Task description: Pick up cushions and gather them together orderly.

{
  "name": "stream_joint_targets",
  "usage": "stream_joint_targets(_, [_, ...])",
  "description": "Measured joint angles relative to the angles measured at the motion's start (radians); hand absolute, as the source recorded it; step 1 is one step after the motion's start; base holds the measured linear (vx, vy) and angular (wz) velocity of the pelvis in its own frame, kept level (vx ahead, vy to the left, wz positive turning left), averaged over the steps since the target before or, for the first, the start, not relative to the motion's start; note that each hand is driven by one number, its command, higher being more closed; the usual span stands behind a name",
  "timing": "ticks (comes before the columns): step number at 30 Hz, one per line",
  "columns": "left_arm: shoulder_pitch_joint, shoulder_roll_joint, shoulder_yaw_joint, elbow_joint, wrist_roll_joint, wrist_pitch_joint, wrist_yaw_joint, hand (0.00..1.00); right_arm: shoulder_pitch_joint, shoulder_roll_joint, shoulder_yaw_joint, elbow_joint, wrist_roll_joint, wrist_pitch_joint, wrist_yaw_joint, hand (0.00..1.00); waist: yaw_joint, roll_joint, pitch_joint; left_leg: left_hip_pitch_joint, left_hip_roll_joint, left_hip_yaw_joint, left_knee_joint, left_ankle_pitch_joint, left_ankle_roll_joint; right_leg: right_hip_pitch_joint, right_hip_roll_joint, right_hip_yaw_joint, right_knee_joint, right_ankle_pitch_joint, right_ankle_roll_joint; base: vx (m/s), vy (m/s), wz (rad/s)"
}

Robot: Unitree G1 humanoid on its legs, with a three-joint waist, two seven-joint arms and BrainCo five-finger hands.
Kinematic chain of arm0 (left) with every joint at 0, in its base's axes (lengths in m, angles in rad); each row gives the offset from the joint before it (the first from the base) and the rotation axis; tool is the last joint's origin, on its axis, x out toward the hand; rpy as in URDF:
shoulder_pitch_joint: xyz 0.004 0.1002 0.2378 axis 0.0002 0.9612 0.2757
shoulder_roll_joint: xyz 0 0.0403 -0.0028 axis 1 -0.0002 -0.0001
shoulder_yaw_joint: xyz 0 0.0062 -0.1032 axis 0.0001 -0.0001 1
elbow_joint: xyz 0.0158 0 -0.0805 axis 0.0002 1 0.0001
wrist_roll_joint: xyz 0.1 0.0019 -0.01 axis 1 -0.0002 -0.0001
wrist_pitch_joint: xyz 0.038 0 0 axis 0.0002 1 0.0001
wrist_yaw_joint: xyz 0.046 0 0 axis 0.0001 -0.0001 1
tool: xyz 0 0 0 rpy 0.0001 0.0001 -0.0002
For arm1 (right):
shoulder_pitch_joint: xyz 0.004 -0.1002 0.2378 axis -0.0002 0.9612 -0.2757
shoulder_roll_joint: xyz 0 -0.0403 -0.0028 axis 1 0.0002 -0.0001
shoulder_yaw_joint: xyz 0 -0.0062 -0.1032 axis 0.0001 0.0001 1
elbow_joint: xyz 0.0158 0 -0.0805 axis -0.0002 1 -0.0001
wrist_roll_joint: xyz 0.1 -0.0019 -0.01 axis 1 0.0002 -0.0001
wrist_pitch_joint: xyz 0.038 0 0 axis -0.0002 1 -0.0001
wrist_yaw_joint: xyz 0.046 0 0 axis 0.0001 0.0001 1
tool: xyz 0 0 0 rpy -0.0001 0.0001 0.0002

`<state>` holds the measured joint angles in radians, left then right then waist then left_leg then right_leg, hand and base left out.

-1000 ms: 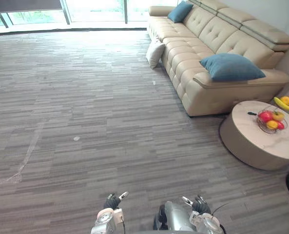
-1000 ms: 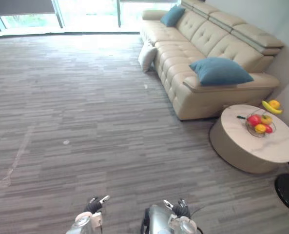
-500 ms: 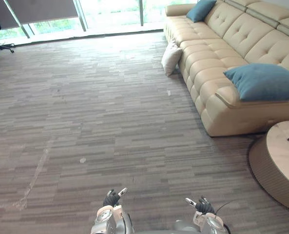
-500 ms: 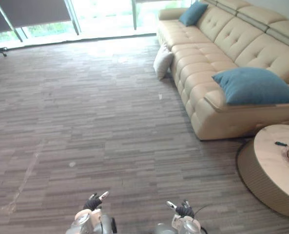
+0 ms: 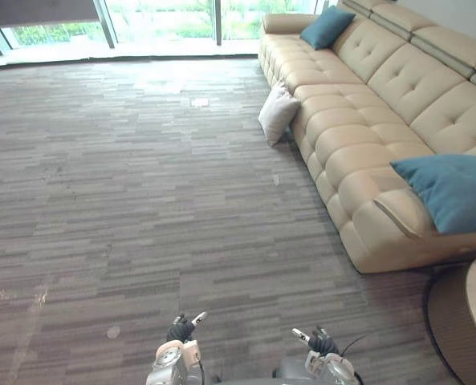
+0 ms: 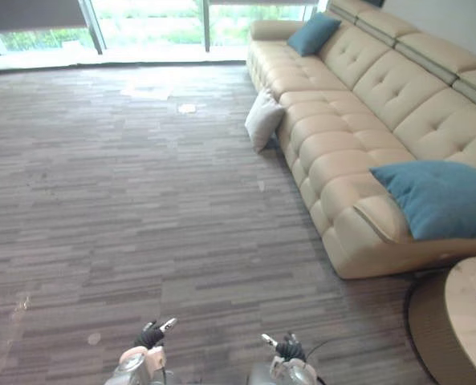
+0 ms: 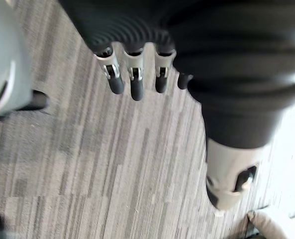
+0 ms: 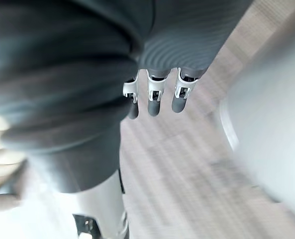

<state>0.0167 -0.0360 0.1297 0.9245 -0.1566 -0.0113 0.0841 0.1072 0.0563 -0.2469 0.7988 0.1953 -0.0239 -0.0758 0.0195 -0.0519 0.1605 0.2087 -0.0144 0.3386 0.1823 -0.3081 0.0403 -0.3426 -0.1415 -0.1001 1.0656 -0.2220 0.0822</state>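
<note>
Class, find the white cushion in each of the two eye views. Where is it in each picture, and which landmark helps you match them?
Left eye view: white cushion on the floor, upper part, right of centre, against the sofa front.
Right eye view: white cushion against the same sofa front, slightly nearer the centre.
Shared landmark: the far blue cushion at the sofa's far end.

No legible text, label, brand, number or sign is found in any view. The beige sofa (image 5: 358, 120), the blue cushion (image 5: 454, 188) at its near end, the white cushion (image 5: 278, 112) and the grey striped carpet (image 5: 141, 200) present plain surfaces.
</note>
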Motion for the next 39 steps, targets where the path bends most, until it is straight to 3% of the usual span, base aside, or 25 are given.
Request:
stream_joint_targets(3, [-0.012,-0.016,0.001,0.015,0.000,0.001,0.000,0.00,-0.002,-0.023,-0.027,0.012,0.000,-0.004,0.000,0.00,-0.028,0.006,0.001,0.127,0.010,-0.047,-0.058,-0.052,-0.016,-0.076,0.025,-0.105,-0.350,0.012,-0.050,0.68,-0.070,0.58])
stream_joint_targets(4, [-0.017,-0.026,0.002,0.015,0.002,0.000,-0.001,0.00,0.009,-0.027,-0.038,0.028,0.002,-0.002,-0.001,0.00,-0.032,0.009,0.003,0.175,0.009,-0.063,-0.084,-0.066,-0.011,-0.088,0.041,-0.104,-0.509,0.080,-0.074,0.74,-0.130,0.57])
stream_joint_targets(5, [-0.016,-0.025,-0.007,0.034,0.005,0.003,-0.007,0.00,0.006,-0.036,-0.063,0.029,0.007,-0.004,0.001,0.00,-0.041,0.041,0.004,0.215,0.034,-0.104,-0.092,-0.062,-0.014,-0.069,0.075,-0.094,-0.493,0.136,-0.157,0.88,-0.146,0.44])
stream_joint_targets(6, [-0.014,-0.025,-0.005,0.036,0.006,0.003,-0.008,0.00,-0.003,-0.041,-0.065,0.032,-0.001,-0.002,0.000,0.00,-0.038,0.055,0.000,0.215,0.046,-0.106,-0.086,-0.047,-0.032,-0.067,0.075,-0.103,-0.478,0.127,-0.170,0.60,-0.108,0.18])
stream_joint_targets(7, [-0.011,-0.024,0.004,0.036,0.006,0.003,-0.009,0.00,-0.015,-0.044,-0.066,0.033,-0.001,-0.001,-0.001,0.00,-0.037,0.060,0.007,0.207,0.053,-0.124,-0.056,-0.007,-0.065,-0.072,0.062,-0.104,-0.432,0.090,-0.186,0.55,-0.157,0.22])
stream_joint_targets(9, [-0.024,-0.027,0.002,0.035,0.009,0.003,-0.012,0.00,-0.020,-0.049,-0.085,0.039,0.002,-0.001,0.001,0.00,-0.051,0.068,0.020,0.218,0.045,-0.197,0.008,0.092,-0.080,-0.082,0.015,-0.110,-0.273,0.051,-0.209,0.58,-0.208,0.48])
stream_joint_targets(10, [-0.015,-0.026,0.005,0.029,0.010,0.001,-0.011,0.00,-0.020,-0.056,-0.074,0.021,0.001,0.001,0.004,0.00,-0.065,0.078,0.012,0.201,0.052,-0.231,0.124,0.130,-0.109,-0.071,0.029,-0.098,-0.258,0.016,-0.177,0.70,-0.279,0.38])
stream_joint_targets(11, [0.005,-0.026,0.008,0.019,0.008,-0.002,-0.016,0.00,-0.013,-0.070,-0.032,0.019,-0.001,0.004,0.005,0.00,-0.065,0.103,-0.003,0.068,0.096,-0.257,0.440,0.243,-0.256,0.049,0.069,-0.099,-0.400,-0.069,-0.176,0.69,-0.264,0.18])
stream_joint_targets(12, [0.010,-0.026,0.010,0.018,0.008,-0.002,-0.022,0.00,-0.016,-0.081,-0.022,0.015,0.001,0.004,0.005,0.00,-0.061,0.124,-0.002,0.016,0.128,-0.250,0.551,0.327,-0.262,0.081,0.093,-0.095,-0.432,-0.080,-0.185,0.59,-0.176,-0.16])
stream_joint_targets(13, [0.013,-0.022,0.017,0.016,0.008,-0.001,-0.023,0.00,-0.020,-0.084,-0.023,0.016,0.001,0.004,0.005,0.00,-0.053,0.139,0.000,-0.033,0.156,-0.237,0.648,0.351,-0.261,0.115,0.111,-0.094,-0.460,-0.081,-0.190,0.57,-0.047,-0.44])
stream_joint_targets(14, [0.017,-0.027,0.051,0.009,0.006,-0.001,-0.020,0.00,-0.029,-0.080,-0.024,0.037,0.002,0.009,-0.005,0.00,-0.043,0.133,0.014,-0.164,0.216,-0.170,0.845,0.246,-0.201,0.217,0.129,-0.090,-0.533,-0.083,-0.198,0.54,-0.037,-0.39])
stream_joint_targets(15, [0.017,-0.025,0.050,0.008,0.006,-0.001,-0.020,0.00,-0.030,-0.078,-0.023,0.045,0.002,0.009,-0.006,0.00,-0.041,0.124,0.019,-0.193,0.222,-0.153,0.861,0.220,-0.182,0.249,0.129,-0.085,-0.554,-0.084,-0.198,0.62,-0.067,-0.35])
stream_joint_targets(17, [0.024,-0.021,0.039,-0.040,0.004,-0.006,-0.022,0.00,-0.025,-0.071,0.012,0.057,0.002,0.017,-0.009,0.00,-0.013,0.087,0.024,-0.338,0.235,-0.049,0.736,0.110,-0.111,0.394,0.123,-0.051,-0.695,-0.080,-0.188,0.45,-0.053,-0.34])
stream_joint_targets(19, [0.024,-0.021,0.039,-0.055,0.002,-0.010,-0.022,0.00,-0.033,-0.058,0.015,0.057,0.002,0.020,-0.010,0.00,-0.010,0.079,0.028,-0.404,0.226,-0.018,0.550,0.094,-0.099,0.466,0.123,-0.024,-0.757,-0.082,-0.170,0.50,0.029,-0.44])
stream_joint_targets(23, [0.022,-0.021,0.040,-0.061,0.003,-0.022,-0.023,0.00,-0.031,-0.053,0.020,0.064,0.001,0.026,-0.011,0.00,-0.001,0.076,0.026,-0.467,0.184,-0.020,0.166,0.164,-0.133,0.611,0.101,0.032,-0.865,-0.134,-0.099,0.59,0.171,-0.53])
stream_joint_targets(25, [0.027,-0.021,0.042,-0.075,0.005,-0.025,-0.023,0.00,-0.019,-0.051,0.039,0.075,0.000,0.029,-0.010,0.00,0.035,0.047,0.000,-0.485,0.148,-0.011,0.146,0.313,-0.085,0.653,0.048,0.115,-0.888,-0.165,-0.054,0.72,0.381,-0.93])
stream_joint_targets(26, [0.023,-0.017,0.042,-0.074,0.006,-0.025,-0.023,0.00,-0.019,-0.042,0.039,0.088,0.000,0.031,-0.010,0.00,0.039,0.025,-0.017,-0.488,0.123,0.004,0.169,0.297,-0.044,0.648,0.018,0.137,-0.869,-0.166,-0.043,0.71,0.356,-0.60])
stream_joint_targets(28, [0.013,0.000,0.037,-0.066,0.008,-0.022,-0.021,0.00,0.001,-0.008,0.029,0.088,0.000,0.033,-0.008,0.00,0.035,-0.031,-0.030,-0.454,0.082,0.039,0.218,0.214,-0.005,0.564,-0.035,0.191,-0.645,-0.093,0.046,0.69,0.353,-0.16])
stream_joint_targets(29, [0.010,0.005,0.036,-0.063,0.009,-0.022,-0.021,0.00,0.005,0.001,0.030,0.086,-0.001,0.033,-0.008,0.00,0.036,-0.039,-0.030,-0.428,0.073,0.041,0.215,0.194,-0.001,0.529,-0.035,0.206,-0.543,-0.050,0.054,0.64,0.342,-0.21])
stream_joint_targets(30, [0.009,0.015,0.030,-0.047,0.008,-0.018,-0.021,0.00,0.009,0.000,0.028,0.080,-0.001,0.030,-0.004,0.00,0.033,-0.042,-0.024,-0.353,0.060,0.048,0.185,0.153,0.002,0.432,-0.033,0.229,-0.310,0.083,0.087,0.60,0.292,-0.21])
stream_joint_targets(32, [0.005,0.018,0.018,-0.021,0.006,-0.008,-0.019,0.00,0.008,-0.004,0.029,0.066,-0.001,0.021,-0.002,0.00,0.026,-0.036,-0.018,-0.236,0.038,0.047,0.141,0.113,0.002,0.305,-0.034,0.211,-0.040,0.105,0.094,0.55,0.236,-0.13])
stream_joint_targets(33, [0.004,0.015,0.000,-0.015,0.006,-0.004,-0.018,0.00,0.017,-0.010,0.030,0.040,-0.001,0.019,-0.002,0.00,0.019,-0.024,-0.014,-0.147,0.032,0.044,0.091,0.094,0.003,0.228,-0.028,0.168,0.049,0.076,0.064,0.47,0.181,-0.02])
stream_joint_targets(34, [0.004,0.010,-0.011,-0.009,0.006,-0.003,-0.018,0.00,0.019,-0.017,0.029,0.024,-0.001,0.012,-0.001,0.00,0.015,-0.007,-0.015,-0.072,0.031,0.038,0.035,0.064,-0.004,0.140,-0.013,0.114,0.071,0.038,0.047,0.46,0.169,0.00])
stream_joint_targets(37, [-0.001,0.009,-0.012,-0.007,0.006,0.000,-0.017,0.00,0.014,-0.018,0.010,0.000,-0.001,0.007,0.001,0.00,-0.011,-0.007,-0.008,0.018,0.019,0.020,0.002,0.004,-0.013,-0.015,-0.003,0.018,-0.030,-0.014,0.021,0.47,0.079,0.19])
stream_joint_targets(39, [-0.006,0.000,-0.010,-0.007,0.007,0.002,-0.016,0.00,0.016,-0.028,-0.008,0.013,-0.002,0.007,0.000,0.00,-0.022,0.004,-0.004,0.111,0.019,-0.009,-0.037,-0.044,-0.018,-0.057,0.039,-0.070,-0.343,0.008,-0.029,0.53,-0.024,0.38])
